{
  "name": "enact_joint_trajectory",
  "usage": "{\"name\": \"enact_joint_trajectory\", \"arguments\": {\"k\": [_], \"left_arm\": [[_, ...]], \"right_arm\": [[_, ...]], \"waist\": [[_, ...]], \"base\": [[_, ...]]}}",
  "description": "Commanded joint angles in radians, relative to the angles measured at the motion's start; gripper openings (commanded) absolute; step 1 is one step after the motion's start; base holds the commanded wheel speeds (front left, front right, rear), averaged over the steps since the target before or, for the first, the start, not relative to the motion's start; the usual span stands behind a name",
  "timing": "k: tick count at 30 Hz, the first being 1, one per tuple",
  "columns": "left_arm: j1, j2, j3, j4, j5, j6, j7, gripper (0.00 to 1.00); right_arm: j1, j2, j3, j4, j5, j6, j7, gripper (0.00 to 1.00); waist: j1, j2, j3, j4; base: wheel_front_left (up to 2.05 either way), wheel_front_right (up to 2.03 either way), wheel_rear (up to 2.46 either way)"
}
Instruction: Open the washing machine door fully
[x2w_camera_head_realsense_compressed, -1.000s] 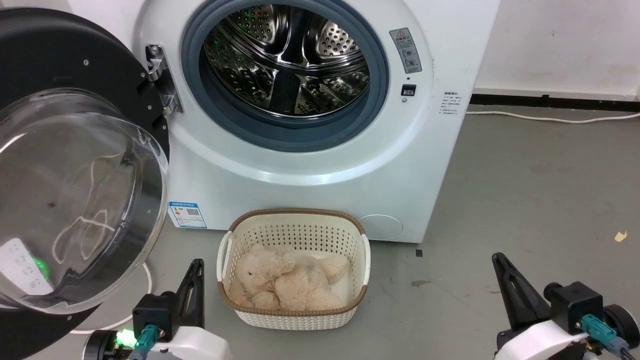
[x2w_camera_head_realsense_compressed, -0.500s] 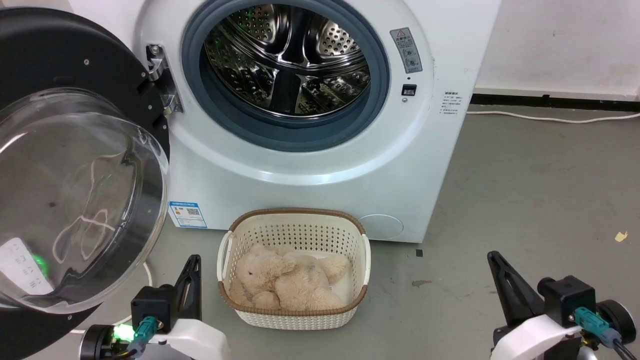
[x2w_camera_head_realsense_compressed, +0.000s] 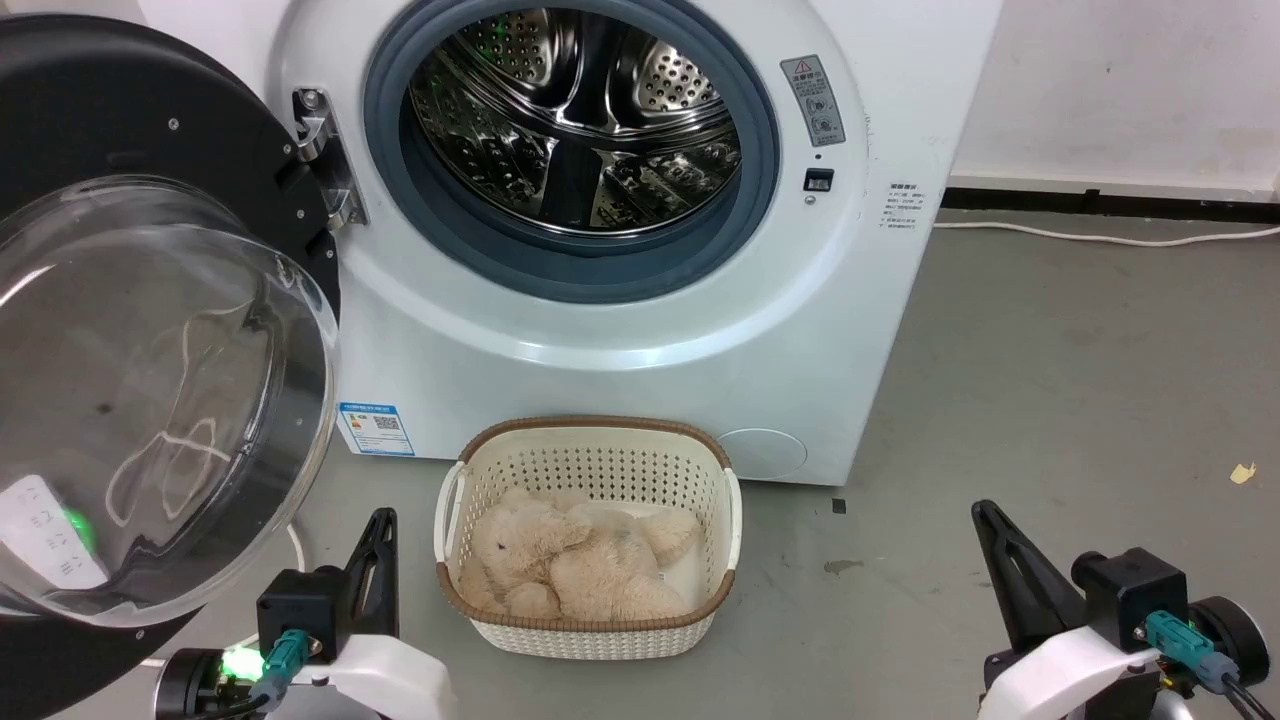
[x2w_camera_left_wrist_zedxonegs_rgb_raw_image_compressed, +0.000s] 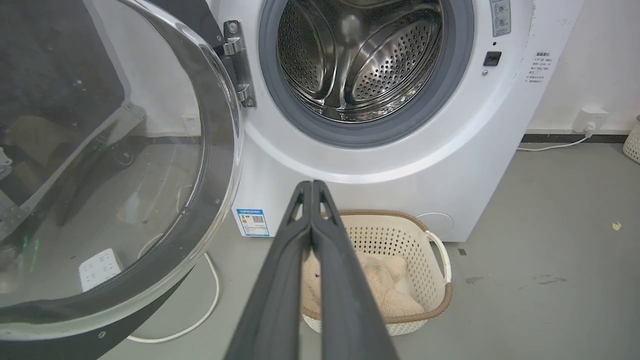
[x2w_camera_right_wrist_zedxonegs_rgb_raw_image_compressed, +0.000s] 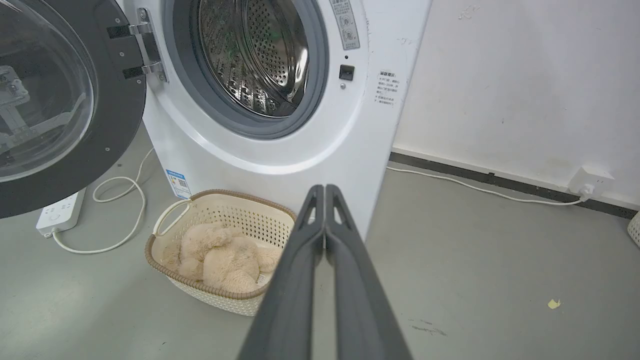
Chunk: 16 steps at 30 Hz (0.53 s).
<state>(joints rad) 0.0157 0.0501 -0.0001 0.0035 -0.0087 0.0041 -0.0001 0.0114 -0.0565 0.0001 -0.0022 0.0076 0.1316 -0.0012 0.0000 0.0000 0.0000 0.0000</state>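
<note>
Washing machine door: swung wide out on its hinge at the left of the drum opening, its glass bowl bulging toward the robot
Washing machine: white front facing the robot, steel drum bare inside the grey gasket
Left gripper: low at the lower left of the head view, its two fingers pressed together along their length, with nothing between them
Door against left gripper: the door's lower rim lies up and to the left of the fingertips, near but apart
Right gripper: low at the lower right, fingers closed tip to tip and empty, well apart from the door
Basket: on the floor just before the machine, between the two grippers, with a beige plush toy lying in it
Power strip: on the floor under the open door, white cable looping beside it
</note>
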Motion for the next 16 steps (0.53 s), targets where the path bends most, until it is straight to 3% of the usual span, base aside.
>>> {"name": "enact_joint_trajectory", "arguments": {"k": [1, 16], "left_arm": [[-0.016, 0.0, 0.0, -0.004, 0.009, -0.004, 0.0, 0.0], [-0.016, 0.0, 0.0, -0.004, 0.009, -0.004, 0.0, 0.0]], "right_arm": [[-0.011, 0.006, 0.0, 0.002, -0.008, -0.001, 0.001, 0.0], [-0.011, 0.006, 0.0, 0.002, -0.008, -0.001, 0.001, 0.0]], "waist": [[0.0, 0.0, 0.0, 0.0], [0.0, 0.0, 0.0, 0.0]], "base": [[0.0, 0.0, 0.0], [0.0, 0.0, 0.0]]}}
